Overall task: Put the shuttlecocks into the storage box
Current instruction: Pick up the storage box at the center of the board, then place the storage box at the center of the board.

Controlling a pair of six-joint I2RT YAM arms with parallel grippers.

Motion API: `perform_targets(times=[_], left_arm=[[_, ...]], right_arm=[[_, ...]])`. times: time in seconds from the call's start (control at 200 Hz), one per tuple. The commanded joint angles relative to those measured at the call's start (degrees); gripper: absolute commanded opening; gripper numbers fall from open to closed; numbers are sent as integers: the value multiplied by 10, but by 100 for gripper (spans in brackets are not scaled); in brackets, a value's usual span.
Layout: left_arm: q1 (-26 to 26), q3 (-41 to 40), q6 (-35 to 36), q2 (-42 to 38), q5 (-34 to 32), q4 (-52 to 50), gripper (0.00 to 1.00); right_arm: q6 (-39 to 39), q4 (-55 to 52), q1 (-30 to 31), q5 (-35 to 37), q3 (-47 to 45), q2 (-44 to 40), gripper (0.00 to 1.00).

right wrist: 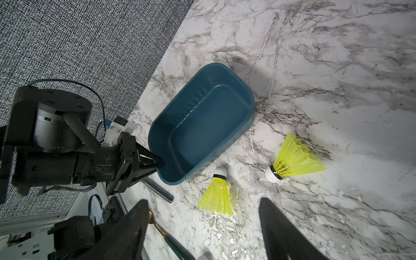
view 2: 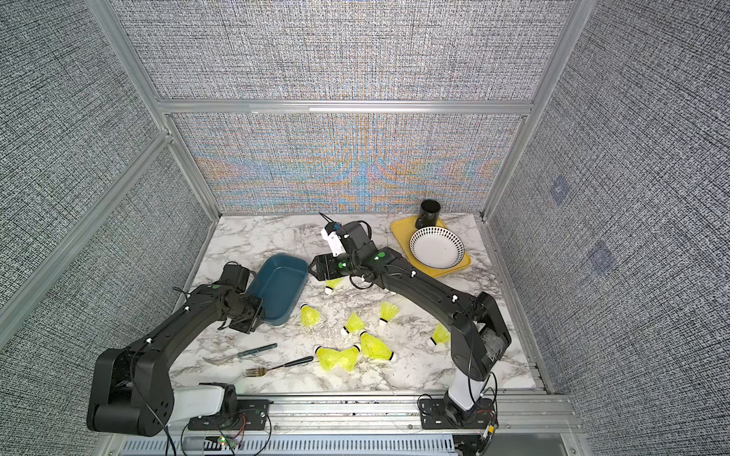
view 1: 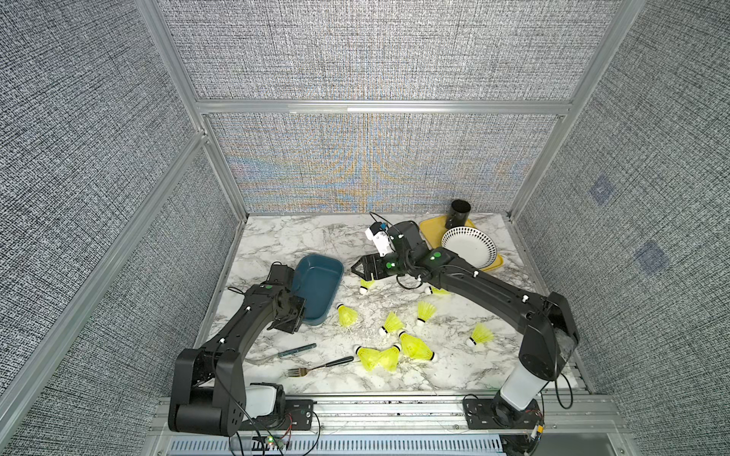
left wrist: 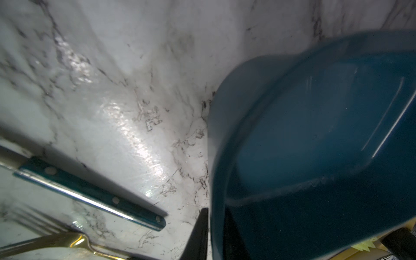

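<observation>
left hand [right wrist: 160, 162] pinches the storage box [view 1: 318, 286] rim at its seven o'clock corner, probably steadying the empty box on the counter [view 1: 300, 237]. right hand [view 1: 361, 269] hovers, jaws apart, over a shuttlecock [view 1: 366, 285] at the box's three o'clock; other shuttlecocks [view 1: 347, 315] lie scattered toward four.

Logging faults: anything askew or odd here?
The dark teal plastic storage box sits skewed, empty, its near rim pinched by the left gripper; neon yellow-green ribbed shuttlecocks lie scattered outside it.
</observation>
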Motion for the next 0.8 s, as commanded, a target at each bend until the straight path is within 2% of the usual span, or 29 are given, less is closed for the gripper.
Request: perform_targets(times=[0.0, 0.04, 0.27, 0.395, 0.56, 0.686, 0.796], left_arm=[[1, 6, -9, 8, -13, 4, 7], [1, 11, -5, 13, -17, 0, 2], [3, 93, 55, 59, -66, -32, 2], [12, 192, 166, 125, -76, -45, 2], [11, 357, 349, 260, -42, -80, 2], [9, 427, 432, 330, 23, -51, 2], [-3, 504, 479, 400, 51, -60, 2]], right_arm=[[-6, -9, 0, 5, -3, -6, 78], [-7, -9, 0, 5, -3, -7, 78], [-15, -23, -1, 18, -1, -17, 78], [-21, -35, -14, 29, 2, -31, 78], [3, -37, -53, 35, -18, -58, 77], [43, -18, -102, 16, -60, -81, 77], [76, 5, -150, -13, -104, -102, 76]])
